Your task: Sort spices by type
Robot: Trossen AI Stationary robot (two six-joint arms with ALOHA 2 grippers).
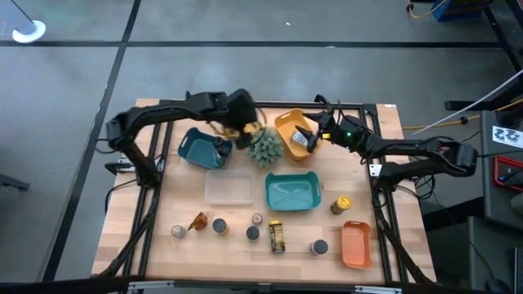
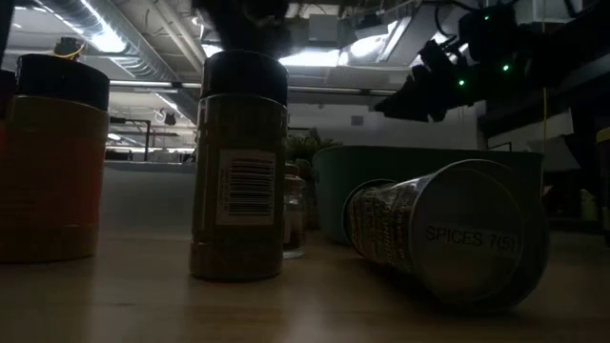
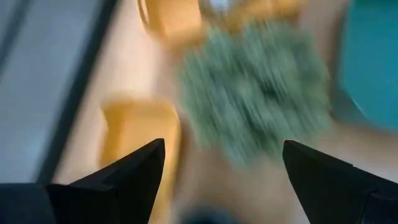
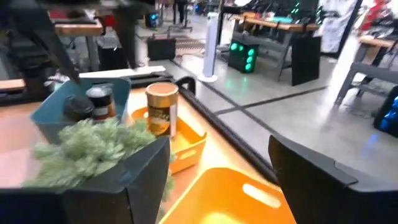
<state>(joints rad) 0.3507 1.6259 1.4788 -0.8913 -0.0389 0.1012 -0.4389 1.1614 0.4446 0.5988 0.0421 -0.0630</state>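
Jaws wide, empty, both arms: left gripper [image 1: 245,124] above green plant [image 1: 265,147], right gripper [image 1: 315,131] over yellow tray [image 1: 288,122].

text: "SPICES 7(5)" | on: end of toppled tin [image 2: 474,243] | barcode: upright jar [image 2: 238,171]

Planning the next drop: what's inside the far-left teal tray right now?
The right wrist view shows two dark-capped jars standing in the teal tray. The plant hides the tray's near side, and from above the left arm covers part of it, so more could be inside.
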